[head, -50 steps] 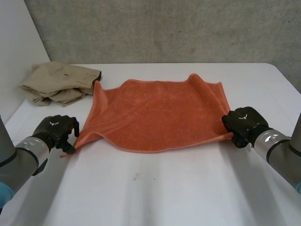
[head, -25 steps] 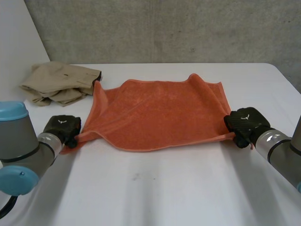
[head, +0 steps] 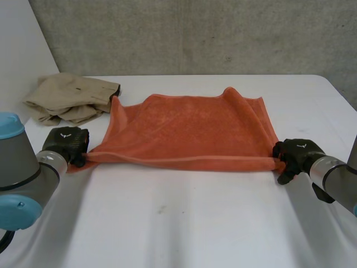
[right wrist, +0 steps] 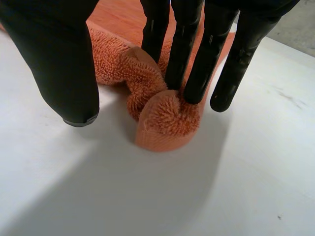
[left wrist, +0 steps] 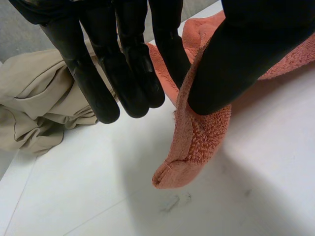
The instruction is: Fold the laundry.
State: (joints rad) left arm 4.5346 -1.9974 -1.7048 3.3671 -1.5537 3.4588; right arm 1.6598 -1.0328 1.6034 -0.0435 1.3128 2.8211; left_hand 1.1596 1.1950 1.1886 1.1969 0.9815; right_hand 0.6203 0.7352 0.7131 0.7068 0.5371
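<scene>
An orange towel (head: pixel 184 131) lies spread on the white table (head: pixel 184 223), its near edge pulled into a straight line between my two hands. My left hand (head: pixel 67 144) is at the near left corner. In the left wrist view that hand (left wrist: pixel 123 59) pinches the towel corner (left wrist: pixel 194 142) between thumb and a finger, and the corner hangs just above the table. My right hand (head: pixel 298 155) is at the near right corner. There the right hand (right wrist: pixel 197 54) has straight fingers resting on the bunched corner (right wrist: pixel 167 123), with the thumb held apart from the cloth.
A crumpled beige garment (head: pixel 70 97) lies at the far left of the table, close to the towel's far left corner, and also beside my left hand's fingers (left wrist: pixel 34 108). Bare table stretches in front of the towel.
The towel's sagging near edge has been drawn taut and straight. The left hand closed on its corner. The right hand slid outward and toward me, and its thumb came off the cloth.
</scene>
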